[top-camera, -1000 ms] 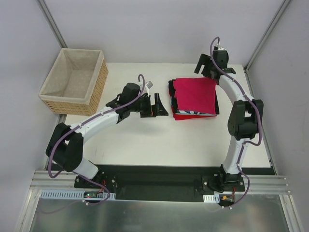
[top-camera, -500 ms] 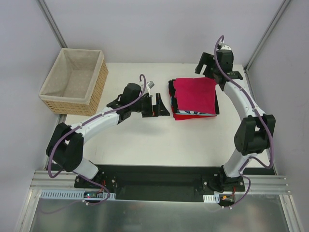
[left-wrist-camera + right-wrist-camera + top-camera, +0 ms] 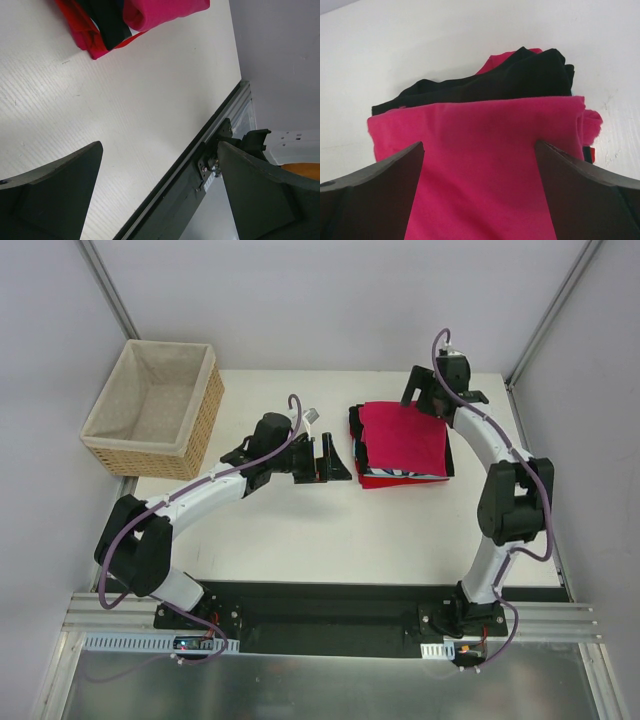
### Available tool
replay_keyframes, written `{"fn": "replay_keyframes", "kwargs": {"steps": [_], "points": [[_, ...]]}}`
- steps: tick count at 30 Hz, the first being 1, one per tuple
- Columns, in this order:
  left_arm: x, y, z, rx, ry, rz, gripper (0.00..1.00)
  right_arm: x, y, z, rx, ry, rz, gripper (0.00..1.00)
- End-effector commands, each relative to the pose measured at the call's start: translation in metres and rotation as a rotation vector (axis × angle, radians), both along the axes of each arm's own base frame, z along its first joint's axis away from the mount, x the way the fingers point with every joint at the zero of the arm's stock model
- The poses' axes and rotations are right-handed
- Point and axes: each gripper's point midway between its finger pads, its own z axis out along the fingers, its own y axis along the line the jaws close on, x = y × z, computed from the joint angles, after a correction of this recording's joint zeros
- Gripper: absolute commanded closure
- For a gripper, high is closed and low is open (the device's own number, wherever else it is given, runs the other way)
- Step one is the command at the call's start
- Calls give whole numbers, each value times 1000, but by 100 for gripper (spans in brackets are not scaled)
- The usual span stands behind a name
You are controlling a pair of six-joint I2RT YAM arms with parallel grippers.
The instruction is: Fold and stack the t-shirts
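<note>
The t-shirts (image 3: 402, 446) are sitting in a folded stack on the far right part of the table (image 3: 300, 530). On top is the crimson-pink tee (image 3: 405, 432), folded flat and covering most of the pile. The black shirt (image 3: 354, 428) pokes out along the stack's left edge, and you can just see the blue-white patterned one (image 3: 405, 477) and the red one (image 3: 385, 483) peeking out at the near edge.

The right gripper (image 3: 422, 400) is over the far right corner of the stack with its fingers spread wide, nothing in them. From the right wrist cam the pink tee fills the space between the two fingers (image 3: 375, 190), with the black shirt bunched up just beyond it. Can't tell if the fingers actually touch the cloth.

The left gripper (image 3: 322, 462) is just left of the stack, pointing at it, jaws also wide apart and empty. Its wrist cam shows bare tabletop between the fingers, with the stack's corner off in the distance.

The wicker basket (image 3: 205, 415) with the beige lining is well over at the far left, by the table's left edge.
</note>
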Motion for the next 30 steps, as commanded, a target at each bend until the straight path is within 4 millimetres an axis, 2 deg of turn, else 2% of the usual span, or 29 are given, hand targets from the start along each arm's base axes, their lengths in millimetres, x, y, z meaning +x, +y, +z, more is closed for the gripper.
{"fn": "replay_keyframes", "kwargs": {"steps": [1, 3, 4, 5, 6, 7, 8, 14, 18, 19, 21, 22, 24, 25, 26, 27, 28, 29, 30], "points": [[1, -7, 18, -40, -56, -28, 1, 30, -3, -4, 13, -27, -16, 3], [2, -8, 18, -41, -56, -35, 1, 39, -5, -15, 16, -17, -17, 3], [3, -9, 20, -44, -60, -37, 1, 45, -5, -14, 19, -24, -18, 4], [3, -9, 19, -41, -61, -38, 1, 51, -5, -29, 14, 0, -19, 3], [3, -9, 20, -42, -64, -38, 1, 54, -6, -34, 15, 7, -17, 3], [3, -9, 20, -42, -66, -39, 1, 61, -6, -32, 17, -2, -17, 3], [2, -9, 20, -42, -67, -43, 1, 63, -8, -47, 18, 28, -19, 3], [4, -10, 16, -40, -53, -47, 1, 67, -6, -66, 39, 67, -14, 3], [3, -9, 20, -49, -58, -46, 1, 59, -9, -39, 40, 10, -20, 4], [2, -9, 22, -51, -62, -45, 1, 56, -8, -15, 37, -33, -15, 3], [1, -5, 27, -54, -77, -29, 1, 50, -9, 8, 23, -72, -16, 3], [1, -4, 30, -58, -85, -26, 1, 42, -6, 35, 20, -109, -7, 4], [2, 3, 39, -51, -110, 3, 1, 33, -5, 63, -9, -151, -3, 3], [5, 8, 42, -46, -119, 18, 1, 21, 3, 89, -14, -190, 15, 3], [3, 13, 45, -32, -114, 28, 1, 13, 6, 103, -28, -213, 30, 4], [10, 18, 51, -16, -136, 64, 1, 5, 9, 115, -40, -233, 33, 3], [13, 25, 51, 16, -145, 85, 1, -6, 21, 123, -42, -239, 60, 3], [11, 31, 52, 41, -135, 95, 1, -19, 27, 147, -34, -280, 78, 3], [11, 33, 57, 50, -142, 97, 1, -27, 35, 154, -30, -289, 100, 4]]}}
